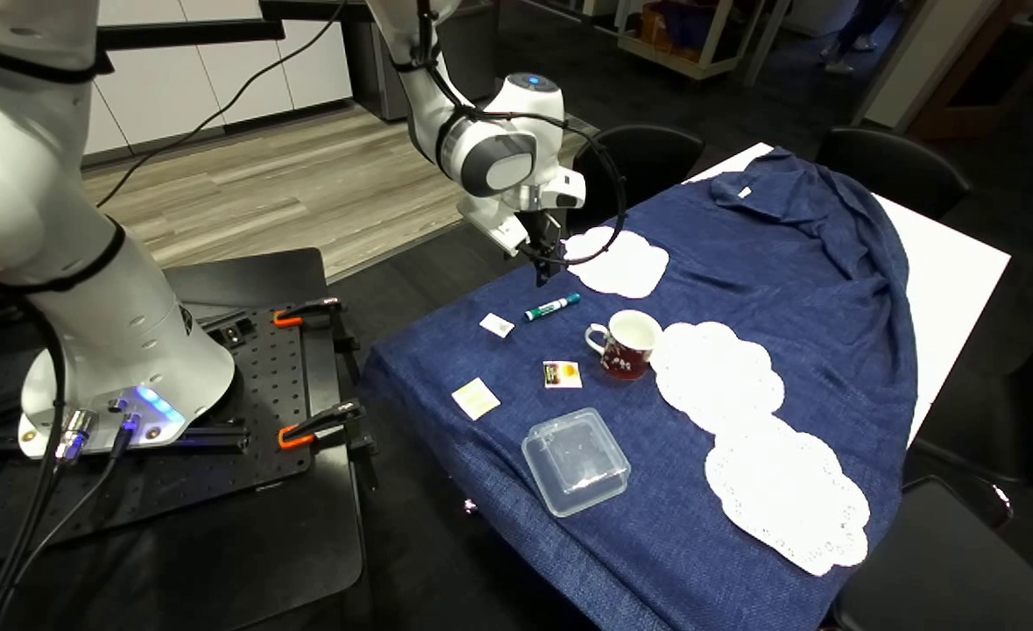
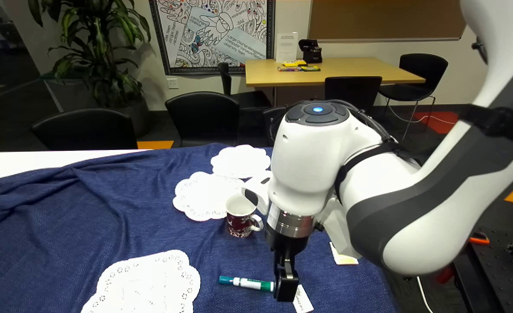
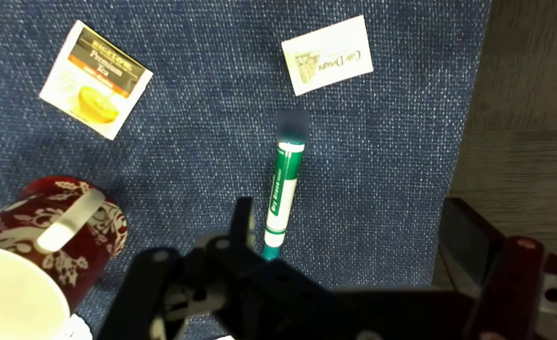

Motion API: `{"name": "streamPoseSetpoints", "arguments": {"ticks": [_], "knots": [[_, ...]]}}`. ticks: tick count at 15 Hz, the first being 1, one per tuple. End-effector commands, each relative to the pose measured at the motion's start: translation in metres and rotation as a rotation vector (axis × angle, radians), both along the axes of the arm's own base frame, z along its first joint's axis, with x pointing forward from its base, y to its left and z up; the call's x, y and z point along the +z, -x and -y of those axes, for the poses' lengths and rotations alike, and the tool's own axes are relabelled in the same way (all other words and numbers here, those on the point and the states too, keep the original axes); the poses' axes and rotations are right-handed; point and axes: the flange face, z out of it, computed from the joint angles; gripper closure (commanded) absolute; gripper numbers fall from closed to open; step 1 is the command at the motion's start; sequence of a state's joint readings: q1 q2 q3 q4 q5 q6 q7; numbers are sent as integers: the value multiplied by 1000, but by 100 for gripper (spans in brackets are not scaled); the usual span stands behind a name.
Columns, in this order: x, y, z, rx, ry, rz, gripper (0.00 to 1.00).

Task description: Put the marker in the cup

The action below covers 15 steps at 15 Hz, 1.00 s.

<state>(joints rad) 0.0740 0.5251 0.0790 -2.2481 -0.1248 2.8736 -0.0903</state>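
A slim marker (image 3: 284, 193) and round-mouthed cup (image 1: 627, 344) rest — on woven cloth (image 3: 202, 141).

green marker (image 3: 283, 194), lying flat, red cup (image 1: 626, 358) (white inside), upright nearby

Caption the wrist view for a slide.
Open gripper over blue cloth, marker not yet grasped; cup, tea packet and white packet nearby.

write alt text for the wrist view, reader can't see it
A green-and-white marker lies on blue cloth, the open gripper at the bottom of the picture. A red patterned cup, partly cut off, is at lower left, a tea packet at upper left, a white packet at upper centre.
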Motion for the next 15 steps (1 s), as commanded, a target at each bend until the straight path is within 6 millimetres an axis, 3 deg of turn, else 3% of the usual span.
{"name": "streamPoseSetpoints", "arguments": {"ticks": [1,12,15], "knots": [[-15,-13,1,-23,-17,48,0],[-63,-60,8,-65,-15,56,0],[-72,-69,4,-66,-17,53,13]]}}
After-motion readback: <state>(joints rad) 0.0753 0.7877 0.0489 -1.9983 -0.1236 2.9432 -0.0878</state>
